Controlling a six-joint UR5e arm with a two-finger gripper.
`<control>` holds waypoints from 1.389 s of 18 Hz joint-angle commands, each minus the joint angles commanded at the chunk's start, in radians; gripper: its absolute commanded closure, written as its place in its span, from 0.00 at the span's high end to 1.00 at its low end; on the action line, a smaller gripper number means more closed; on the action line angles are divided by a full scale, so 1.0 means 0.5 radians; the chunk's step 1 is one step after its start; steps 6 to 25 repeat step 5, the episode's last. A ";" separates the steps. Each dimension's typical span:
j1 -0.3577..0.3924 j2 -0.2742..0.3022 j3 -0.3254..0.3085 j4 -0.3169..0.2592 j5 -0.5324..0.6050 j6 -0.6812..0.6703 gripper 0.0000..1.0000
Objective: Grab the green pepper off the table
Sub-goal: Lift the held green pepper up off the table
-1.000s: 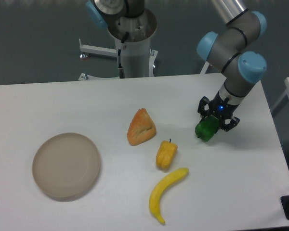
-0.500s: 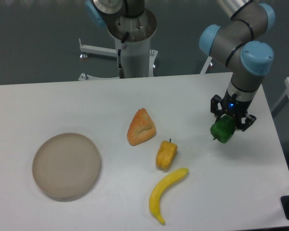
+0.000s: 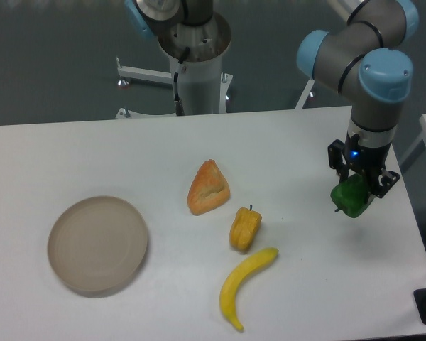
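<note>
White table [image 3: 128, 149] below, the hand [image 3: 358, 186] pinches the green pepper [image 3: 351, 200] — glossy and lumpy, it could slip free.

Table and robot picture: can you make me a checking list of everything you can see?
Surface: large flat white table, matte, no spills seen.
Job's things: small glossy dark-green pepper, held in the gripper at the table's right side.
Clutter: round beige plate; orange wedge of bread-like food; orange-yellow pepper with dark stem; yellow banana, all lying apart from each other.
Grippers: black two-finger gripper, shut on the green pepper.
Cables: a black one down the robot pedestal.
Surroundings: grey robot pedestal behind the table; dark floor.
</note>
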 joint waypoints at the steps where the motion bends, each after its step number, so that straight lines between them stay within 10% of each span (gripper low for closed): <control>1: -0.003 -0.006 0.000 0.000 0.000 0.000 0.34; 25: -0.012 -0.006 0.000 0.000 0.000 0.000 0.34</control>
